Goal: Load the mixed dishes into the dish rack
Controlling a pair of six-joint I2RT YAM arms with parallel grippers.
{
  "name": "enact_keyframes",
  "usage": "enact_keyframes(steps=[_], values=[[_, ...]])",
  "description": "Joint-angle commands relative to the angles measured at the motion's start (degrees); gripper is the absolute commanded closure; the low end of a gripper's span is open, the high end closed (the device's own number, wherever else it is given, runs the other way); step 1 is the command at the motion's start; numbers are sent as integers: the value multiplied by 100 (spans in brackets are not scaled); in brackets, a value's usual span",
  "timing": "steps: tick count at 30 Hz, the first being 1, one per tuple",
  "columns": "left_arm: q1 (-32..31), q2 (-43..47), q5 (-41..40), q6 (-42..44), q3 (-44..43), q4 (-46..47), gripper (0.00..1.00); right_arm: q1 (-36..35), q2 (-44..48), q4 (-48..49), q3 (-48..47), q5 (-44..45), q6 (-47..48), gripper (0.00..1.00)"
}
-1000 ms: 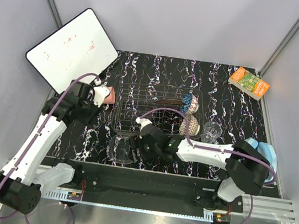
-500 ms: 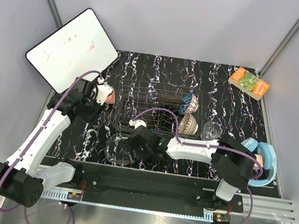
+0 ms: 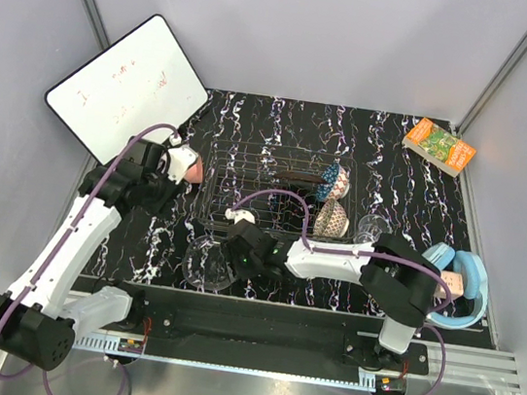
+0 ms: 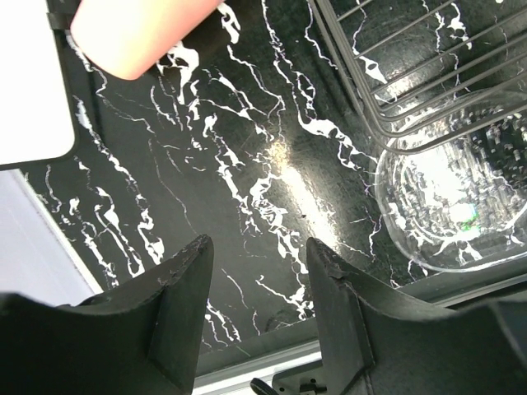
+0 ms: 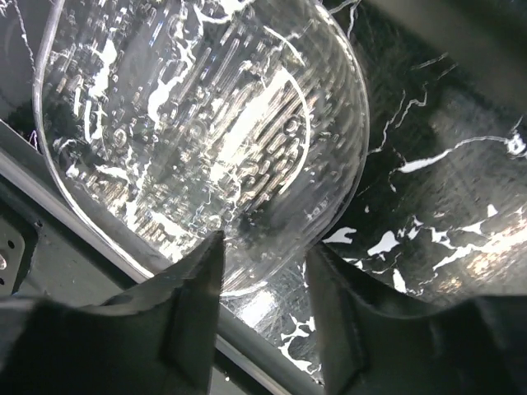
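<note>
Worktop: black marble pattern.
White board: propped at the far-left corner, tilted.
Dish rack: mid-worktop, slightly left of centre, long side parallel to the near edge.
Clear glass bowl: on the worktop at the near edge, left of centre, just outside the rack's near-left corner. Can't tell whether it touches the wire.
Right hand: reached across to the bowl, fingers apart. The bowl's near rim sits between them, not pinched. Nothing held.
Left hand: above bare worktop by the left edge, fingers half open, holding nothing.
Blue headphones: at the right edge, toward the near corner.
Green-orange book: flat in the far-right corner.
Beige patterned bowl and blue patterned bowl: both inside the rack at its right end, standing on edge, blue one on the far side.
Pink plastic cup: outside the rack, just beside its left end, under the left hand.
Small clear glass: on the worktop just right of the rack.
</note>
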State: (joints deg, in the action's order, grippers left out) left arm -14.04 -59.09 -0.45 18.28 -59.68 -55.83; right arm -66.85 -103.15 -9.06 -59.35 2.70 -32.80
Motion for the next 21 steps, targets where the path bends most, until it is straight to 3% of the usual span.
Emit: enact_keyframes(steps=[1, 2, 6, 7, 15, 21], values=[[-11, 170, -157, 114, -132, 169, 47, -30, -56, 10, -94, -7, -218, 53], [-11, 161, -175, 114, -132, 169, 47, -30, -30, 18, -51, 11, -236, 65], [-11, 161, -298, 219, -140, 169, 47, -82, 233, 36, 213, 266, -447, 97], [-11, 170, -341, 228, -149, 161, 47, -117, 260, 36, 231, 318, -464, 100], [-11, 205, -368, 202, -176, 134, 47, -285, 672, -332, 213, 582, -272, 100], [-11, 117, -333, 141, -246, 143, 47, -539, 1692, -693, 223, 1153, 683, 100]])
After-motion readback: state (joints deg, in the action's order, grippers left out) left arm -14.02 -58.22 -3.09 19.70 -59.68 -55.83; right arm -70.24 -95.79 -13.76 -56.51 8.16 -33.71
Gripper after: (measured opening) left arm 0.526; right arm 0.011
